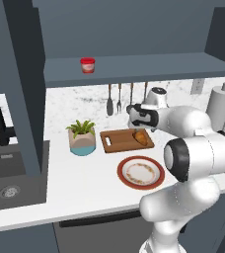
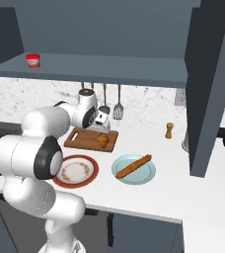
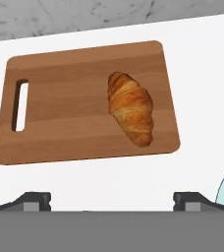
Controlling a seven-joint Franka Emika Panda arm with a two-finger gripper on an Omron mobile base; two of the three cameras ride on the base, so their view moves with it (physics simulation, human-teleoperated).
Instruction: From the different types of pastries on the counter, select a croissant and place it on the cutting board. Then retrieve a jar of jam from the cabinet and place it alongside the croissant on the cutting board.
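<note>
The golden-brown croissant (image 3: 130,112) lies on the right half of the brown cutting board (image 3: 70,113), with nothing touching it. My gripper (image 3: 112,202) hovers above the board's near edge, open, its two fingertips (image 3: 35,199) spread wide with nothing between them. From the base, the gripper (image 1: 138,127) hangs just over the croissant (image 1: 141,137) and the cutting board (image 1: 115,142). The small red jar of jam (image 1: 88,64) stands on the dark grey-blue cabinet shelf (image 1: 149,66), up and to the left of the arm. The stick-shaped pastry (image 2: 133,166) rests on the counter's (image 2: 183,190) blue plate.
A red-rimmed plate (image 1: 140,172) sits in front of the board, and a light blue plate (image 2: 146,176) to its right. A potted plant (image 1: 82,138) stands left of the board. Utensils (image 1: 119,99) hang on the back wall under the shelf. A sink (image 1: 8,183) lies at far left.
</note>
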